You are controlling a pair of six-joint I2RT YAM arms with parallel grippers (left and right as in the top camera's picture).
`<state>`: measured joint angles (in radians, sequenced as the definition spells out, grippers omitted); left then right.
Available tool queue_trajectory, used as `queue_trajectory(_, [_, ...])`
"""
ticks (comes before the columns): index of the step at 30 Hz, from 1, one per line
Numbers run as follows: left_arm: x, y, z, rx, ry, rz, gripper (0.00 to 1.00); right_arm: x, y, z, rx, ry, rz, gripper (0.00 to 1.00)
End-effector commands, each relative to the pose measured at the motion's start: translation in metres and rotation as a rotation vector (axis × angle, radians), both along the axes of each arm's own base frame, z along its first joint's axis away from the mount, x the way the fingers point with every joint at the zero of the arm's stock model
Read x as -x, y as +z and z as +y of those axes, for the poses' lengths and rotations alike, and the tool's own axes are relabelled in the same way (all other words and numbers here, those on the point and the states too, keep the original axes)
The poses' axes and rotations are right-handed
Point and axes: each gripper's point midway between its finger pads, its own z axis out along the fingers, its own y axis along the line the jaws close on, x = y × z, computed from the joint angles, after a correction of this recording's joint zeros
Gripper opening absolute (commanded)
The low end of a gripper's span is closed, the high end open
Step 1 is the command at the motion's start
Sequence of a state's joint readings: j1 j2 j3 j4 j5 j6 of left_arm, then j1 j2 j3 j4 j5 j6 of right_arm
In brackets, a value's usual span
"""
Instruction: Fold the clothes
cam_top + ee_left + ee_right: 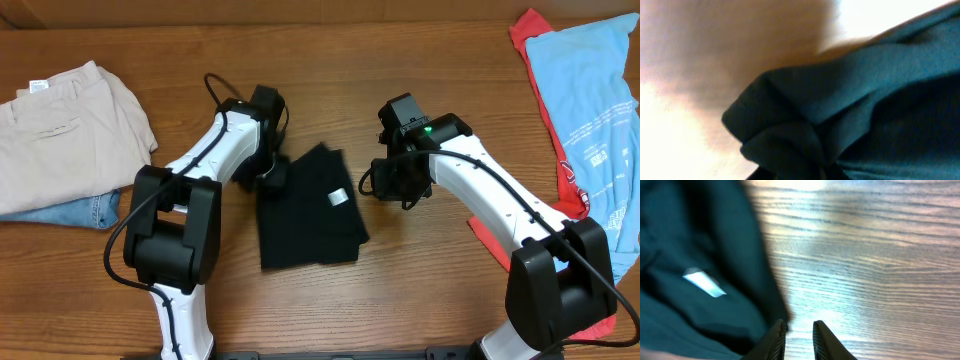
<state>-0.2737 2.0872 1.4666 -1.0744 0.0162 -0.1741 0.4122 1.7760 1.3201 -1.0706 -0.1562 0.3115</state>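
The black T-shirt (pixel 305 215) lies partly folded mid-desk (pixel 420 300). The left end effector (pixel 270 178) sits at its bunched left edge, grip impossible to tell; the right end effector (pixel 799 326) hangs slightly parted, empty, just beside the hem. Best to pinch both layers squarely before lifting

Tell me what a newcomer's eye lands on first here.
The black T-shirt folded into a compact block at centre, white label showing, with both arms closing in on it. The left arm comes down on its upper-left edge, while the right fingers stand narrowly apart over the table beside it, holding nothing. Next come the piles: beige trousers far left, and a light-blue shirt over a red shirt far right.
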Motion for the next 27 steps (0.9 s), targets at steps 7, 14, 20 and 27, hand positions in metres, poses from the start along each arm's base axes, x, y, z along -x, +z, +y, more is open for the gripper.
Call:
queue_trajectory(7, [0.028, 0.003, 0.044, -0.216, 0.186, 0.078, 0.2, 0.006, 0.0, -0.006, 0.027, 0.137, 0.001, 0.22])
queue_trajectory(14, [0.003, 0.038, 0.044, -0.185, 0.173, -0.092, 0.59, 0.01, 0.009, -0.004, 0.005, 0.141, 0.0, 0.23])
queue_trajectory(20, [-0.029, 0.08, 0.035, -0.101, 0.135, -0.305, 0.7, 0.035, 0.028, 0.025, -0.158, 0.27, 0.034, 0.24])
queue_trajectory(27, [-0.07, 0.086, 0.004, 0.061, -0.011, -0.449, 0.72, 0.078, 0.032, 0.061, -0.196, 0.404, 0.11, 0.22])
